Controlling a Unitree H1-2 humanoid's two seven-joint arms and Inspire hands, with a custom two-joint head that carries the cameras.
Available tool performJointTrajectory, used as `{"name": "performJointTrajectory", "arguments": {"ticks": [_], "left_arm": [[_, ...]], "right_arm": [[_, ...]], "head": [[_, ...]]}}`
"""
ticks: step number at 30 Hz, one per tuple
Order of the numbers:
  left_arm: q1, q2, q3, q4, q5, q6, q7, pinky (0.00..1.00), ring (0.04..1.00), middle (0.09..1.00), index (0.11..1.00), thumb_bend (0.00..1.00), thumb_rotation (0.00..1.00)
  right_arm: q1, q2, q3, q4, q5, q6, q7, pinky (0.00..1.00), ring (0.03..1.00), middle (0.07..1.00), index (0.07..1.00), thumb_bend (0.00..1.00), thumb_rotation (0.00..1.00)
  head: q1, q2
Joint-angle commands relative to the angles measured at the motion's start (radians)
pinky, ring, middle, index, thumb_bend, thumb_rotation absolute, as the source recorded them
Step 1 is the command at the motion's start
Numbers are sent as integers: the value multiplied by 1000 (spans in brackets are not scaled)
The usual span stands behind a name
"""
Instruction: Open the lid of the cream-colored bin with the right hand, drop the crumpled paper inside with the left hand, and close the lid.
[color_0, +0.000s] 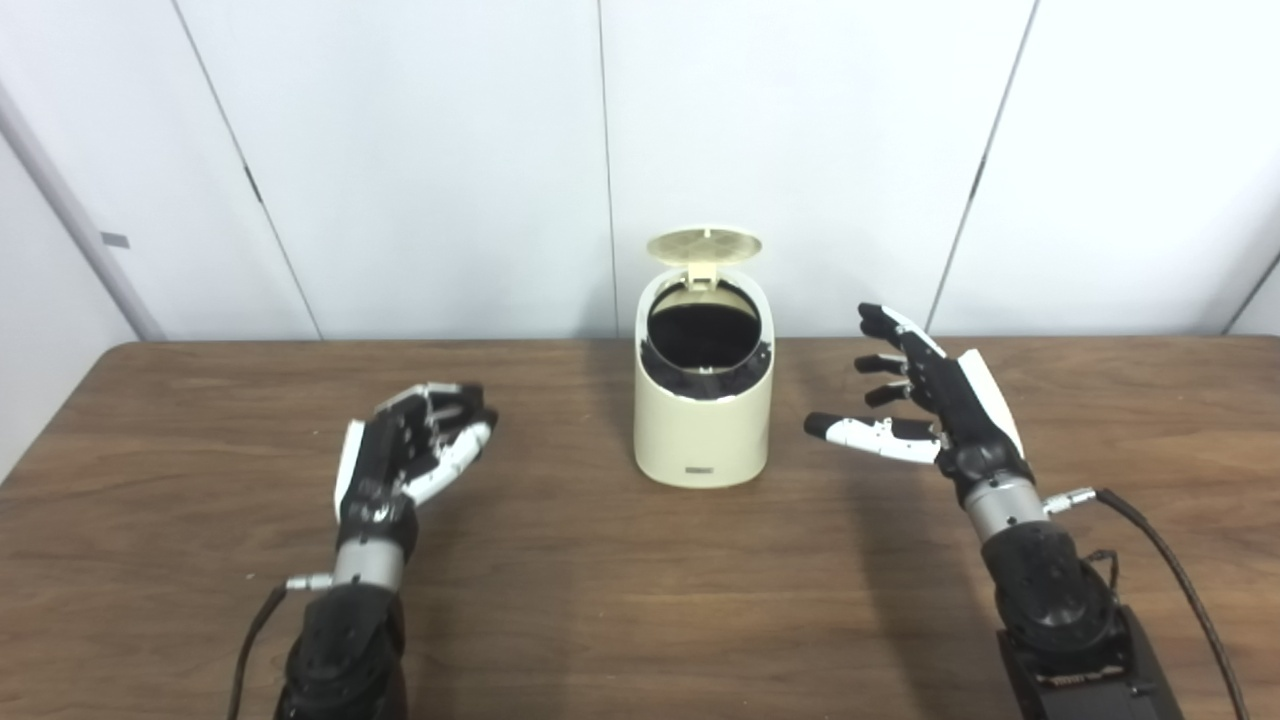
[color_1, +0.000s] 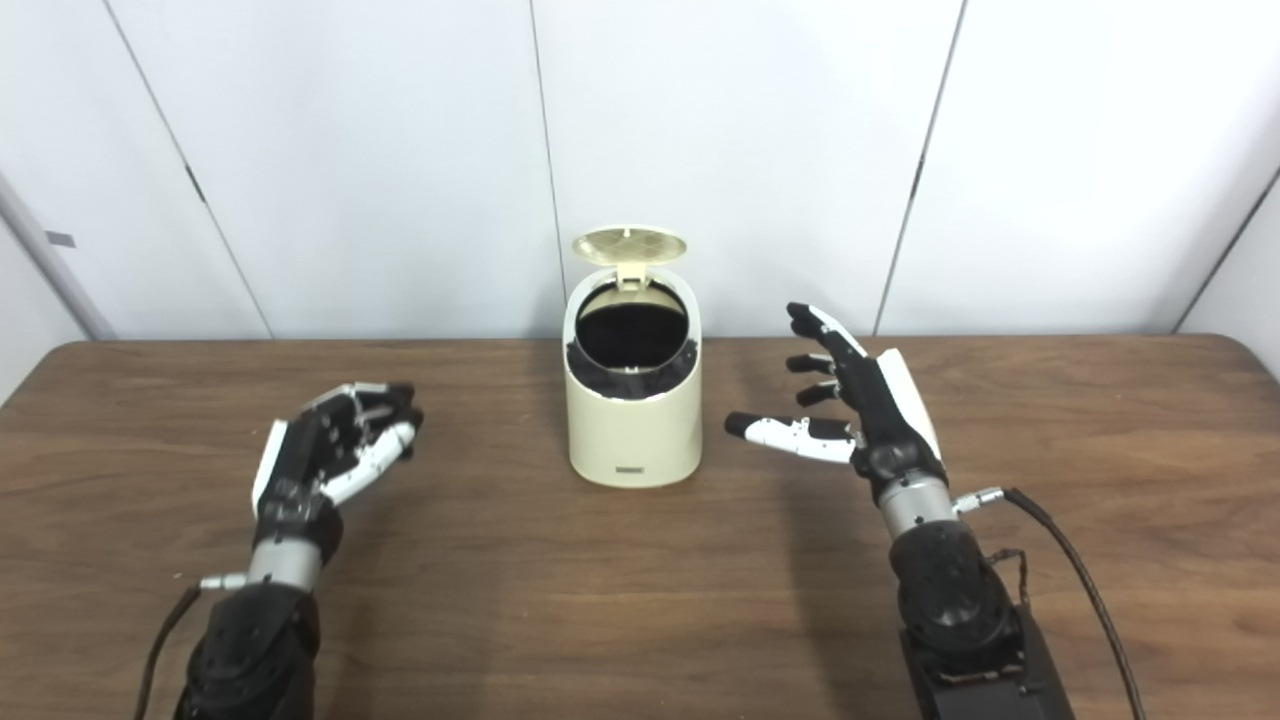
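Note:
The cream-colored bin (color_0: 702, 430) stands at the middle of the wooden table, toward the back. Its round lid (color_0: 704, 244) is tipped up and back on its hinge, and the dark inside (color_0: 704, 335) shows. No crumpled paper shows on the table or in the bin's opening. My left hand (color_0: 415, 445) lies low to the left of the bin with its fingers curled in toward the thumb; no paper shows in it. My right hand (color_0: 915, 395) is to the right of the bin, apart from it, fingers spread and empty.
The brown wooden table (color_0: 620, 600) runs to the white wall panels behind the bin. A black cable (color_0: 1180, 580) trails from my right wrist and another (color_0: 250, 640) from my left wrist.

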Motion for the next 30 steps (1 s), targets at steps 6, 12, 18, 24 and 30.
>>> {"name": "performJointTrajectory", "arguments": {"ticks": [6, 12, 18, 24, 30], "left_arm": [[-14, 31, -44, -4, 2, -46, 19, 512, 647, 704, 498, 500, 76], [-15, 43, -59, 5, -4, -49, 22, 522, 654, 711, 730, 567, 205], [-15, 51, -72, 9, -1, -44, 24, 518, 654, 710, 739, 582, 217], [-10, 45, -78, 6, -10, -37, 23, 523, 658, 709, 753, 578, 206], [-10, 44, -89, 9, 5, -37, 34, 526, 660, 713, 755, 578, 224]], "right_arm": [[-46, -8, -10, -32, 10, -57, -5, 647, 797, 901, 882, 685, 477], [-102, -37, 2, -20, -12, -67, 7, 692, 823, 916, 883, 709, 483], [-155, -62, 25, -37, -42, -48, 33, 788, 877, 928, 880, 742, 455], [-210, -77, 46, -42, -83, -41, 61, 824, 895, 930, 890, 759, 484], [-273, -98, 73, -25, -99, -43, 123, 848, 926, 957, 921, 754, 515]], "head": [[-10, -21], [-13, -19], [-14, -20], [-16, -19], [-14, -20]]}}
